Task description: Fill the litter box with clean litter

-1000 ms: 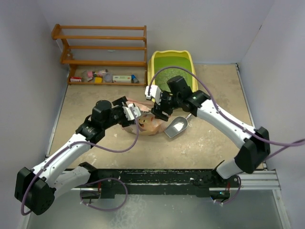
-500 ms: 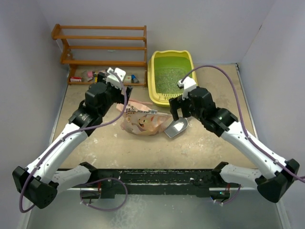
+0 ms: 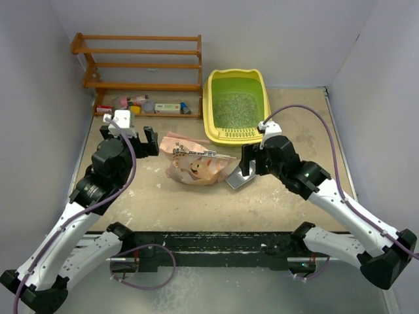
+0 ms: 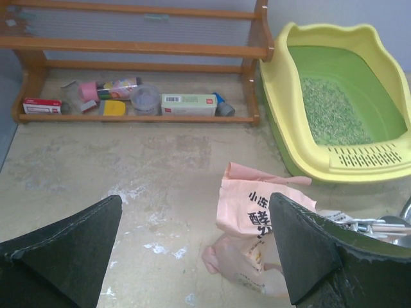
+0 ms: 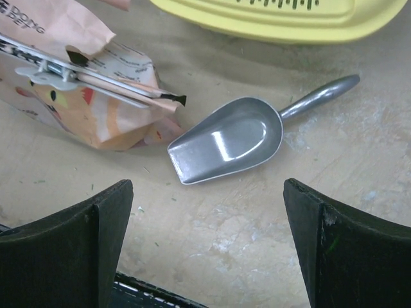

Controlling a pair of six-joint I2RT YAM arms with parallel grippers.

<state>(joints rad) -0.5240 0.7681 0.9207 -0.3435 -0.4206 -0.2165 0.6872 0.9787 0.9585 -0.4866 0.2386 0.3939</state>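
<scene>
Pale granular litter (image 4: pixel 334 109) sits in the yellow plastic litter box (image 4: pixel 277 77); filling seems done. Left end effector (image 4: pixel 196 205), right end effector (image 5: pixel 207 185) gape empty.

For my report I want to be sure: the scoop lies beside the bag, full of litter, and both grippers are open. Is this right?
Not fully. The scoop is empty; the right wrist view shows its bare inside. The rest stands: it lies beside the bag, and the left gripper and the right gripper are open.
</scene>
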